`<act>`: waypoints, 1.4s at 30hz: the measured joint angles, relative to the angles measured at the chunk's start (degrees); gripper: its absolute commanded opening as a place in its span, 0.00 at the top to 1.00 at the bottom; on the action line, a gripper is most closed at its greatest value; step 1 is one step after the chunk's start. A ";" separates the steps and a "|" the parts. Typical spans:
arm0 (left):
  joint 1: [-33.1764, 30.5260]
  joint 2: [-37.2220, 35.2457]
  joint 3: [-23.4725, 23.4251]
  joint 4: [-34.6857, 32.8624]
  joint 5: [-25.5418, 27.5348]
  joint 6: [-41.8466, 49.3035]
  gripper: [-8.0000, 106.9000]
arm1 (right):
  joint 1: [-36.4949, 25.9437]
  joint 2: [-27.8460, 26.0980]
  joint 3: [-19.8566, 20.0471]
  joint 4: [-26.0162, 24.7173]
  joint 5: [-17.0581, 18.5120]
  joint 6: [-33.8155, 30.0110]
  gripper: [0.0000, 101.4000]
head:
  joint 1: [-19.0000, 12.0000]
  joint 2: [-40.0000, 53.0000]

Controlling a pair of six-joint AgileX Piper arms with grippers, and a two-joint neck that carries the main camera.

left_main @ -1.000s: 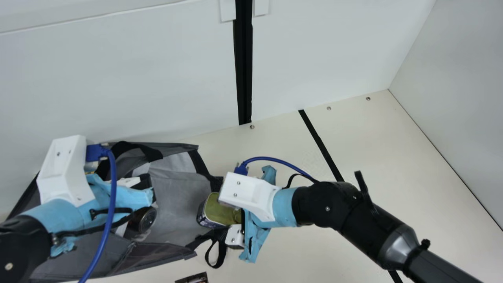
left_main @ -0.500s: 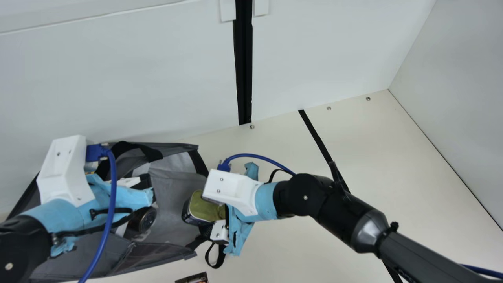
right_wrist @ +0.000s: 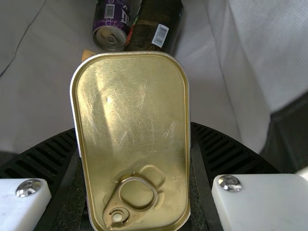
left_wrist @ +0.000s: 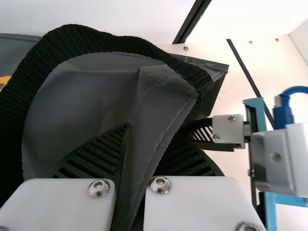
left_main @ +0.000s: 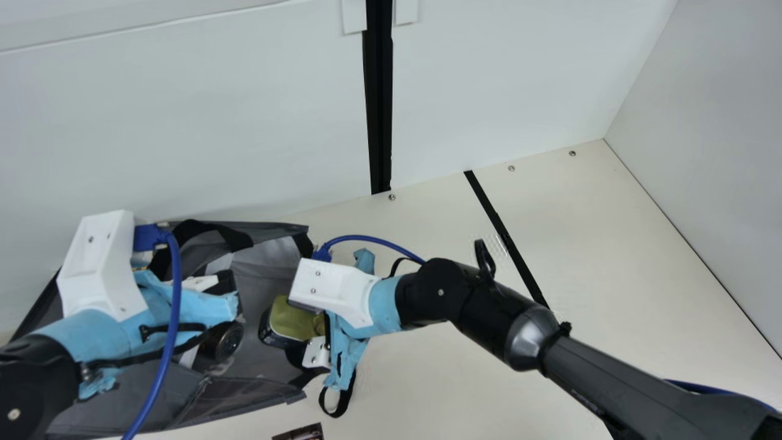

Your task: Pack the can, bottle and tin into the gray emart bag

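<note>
Right pincer (left_main: 306, 335) grips tin (right_wrist: 130, 115); can (right_wrist: 112, 25) and bottle (right_wrist: 155, 18) bear barcodes (right_wrist: 160, 35).

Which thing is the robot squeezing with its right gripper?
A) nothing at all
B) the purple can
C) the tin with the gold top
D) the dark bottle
C: the right gripper has its ribbed fingers against both sides of the tin, while the can and the bottle lie inside the bag.
</note>
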 measured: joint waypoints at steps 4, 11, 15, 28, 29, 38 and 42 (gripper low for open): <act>0.00 0.00 0.00 0.00 0.00 0.00 0.84 | 0.48 1.64 -1.27 0.80 -0.05 -0.58 1.00 | 0.00 0.00; 0.00 0.00 0.00 0.00 0.00 0.00 0.84 | 1.44 4.37 -3.54 2.10 -0.22 -1.23 1.00 | 0.00 -0.09; 0.00 0.00 0.00 0.00 0.00 0.00 0.84 | 2.26 5.80 -4.74 2.94 -0.49 -1.23 1.00 | 0.00 0.00; 0.00 0.00 0.00 0.00 0.00 0.00 0.84 | 4.10 9.80 -7.81 4.04 -1.26 -1.44 1.00 | 0.00 -0.09; 0.00 0.00 0.00 0.00 0.00 0.00 0.84 | 4.10 10.07 -8.05 4.11 -1.32 -1.44 1.00 | 0.00 -0.09; 0.00 0.00 0.00 0.00 0.00 0.00 0.84 | 4.10 13.29 -10.37 3.76 -2.16 -1.44 1.00 | 0.00 -0.09; 0.00 0.00 0.00 0.00 0.00 0.00 0.84 | 4.05 14.48 -11.02 3.47 -2.26 -1.39 1.00 | 0.00 0.00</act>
